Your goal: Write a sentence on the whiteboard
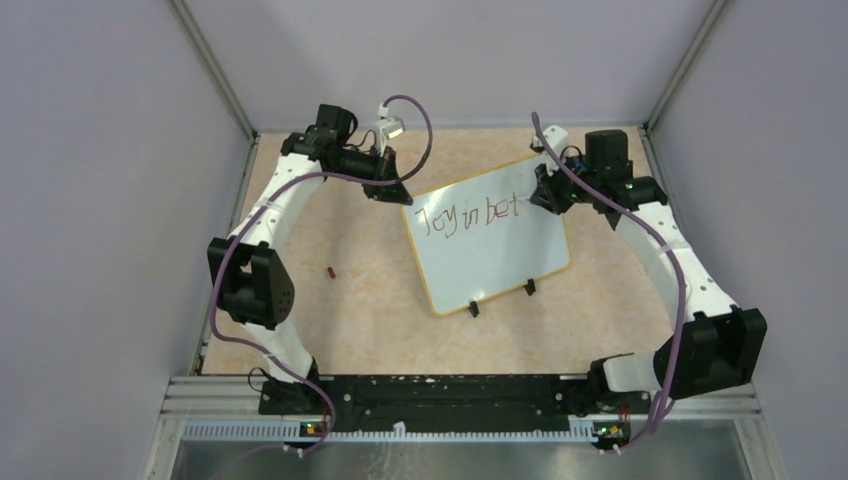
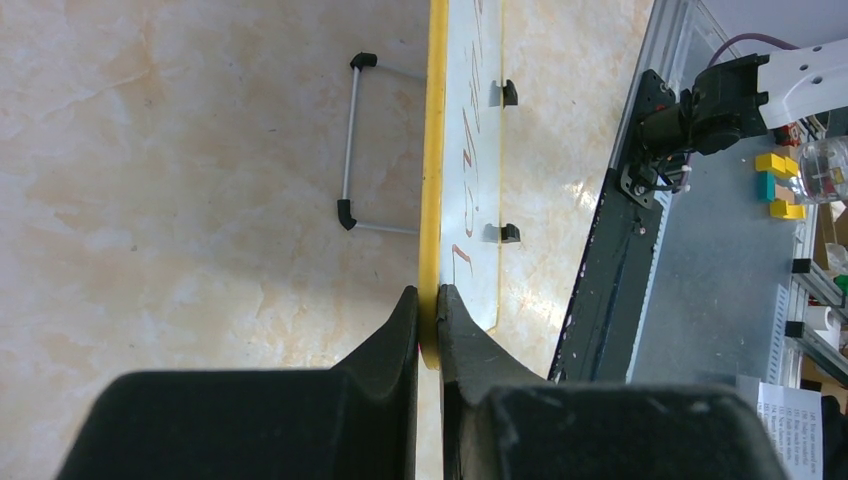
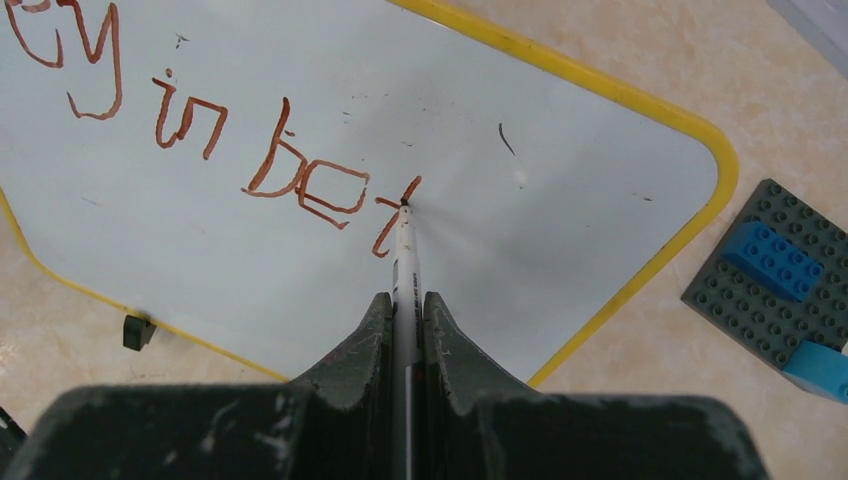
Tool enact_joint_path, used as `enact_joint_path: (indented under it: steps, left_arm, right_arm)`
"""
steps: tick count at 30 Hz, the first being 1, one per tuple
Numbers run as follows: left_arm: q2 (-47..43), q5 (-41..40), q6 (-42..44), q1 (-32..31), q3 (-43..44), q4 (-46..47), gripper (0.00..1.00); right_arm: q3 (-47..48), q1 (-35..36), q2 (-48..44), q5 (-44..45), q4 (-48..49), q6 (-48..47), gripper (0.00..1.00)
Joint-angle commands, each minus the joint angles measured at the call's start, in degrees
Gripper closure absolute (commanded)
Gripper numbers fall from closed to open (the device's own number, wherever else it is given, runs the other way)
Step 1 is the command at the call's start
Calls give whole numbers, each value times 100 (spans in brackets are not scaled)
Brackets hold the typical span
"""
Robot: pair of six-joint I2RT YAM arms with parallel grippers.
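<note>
The right tool (image 3: 405, 300) is clamped on a white marker pen (image 3: 404, 250), tip touching the white, yellow-rimmed rectangular whiteboard (image 3: 520, 110); the left tool (image 2: 428, 295) pinches its rim. A dark studded plate with blue bricks (image 3: 770, 270) lies beside the board's corner, a small brown scrap (image 1: 331, 271) apart on the beige marbled worktop (image 1: 370, 320). Askew mid-worktop, the board bears reddish-brown handwritten words (image 3: 300, 185): "Joy in be" plus a stroke.

Reaching forward, the left gripper (image 2: 428, 300) and the right gripper (image 3: 405, 300) both clamp tight.
</note>
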Motion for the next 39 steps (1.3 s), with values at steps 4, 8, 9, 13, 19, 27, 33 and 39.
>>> enact_joint_path:
  steps: [4,8,9,13,19,27,33,39]
  left_arm:
    - [-9,70,88,-26,33,149,100]
    - [-31,55,95,-26,20,152,100]
    - [-31,57,95,-26,20,149,100]
    - [-24,59,98,-26,11,158,100]
    - [-22,53,96,-26,3,164,100]
    - [-39,44,107,-26,-15,171,100]
    - [-14,61,108,-26,1,164,100]
    - [-13,54,116,-26,2,164,100]
  right_arm:
    - [258,-79,-391,-108,110,110,100]
    - [218,-115,-439,-106,-17,-4,100]
    - [180,-115,-439,-84,-23,-21,100]
    - [22,-119,-416,49,30,-107,100]
    - [-136,-120,-315,186,130,-166,100]
    - [-210,-116,-152,205,250,-132,100]
    - [-437,-116,-224,214,273,-136,100]
    - [-600,-116,-334,224,257,-152,100]
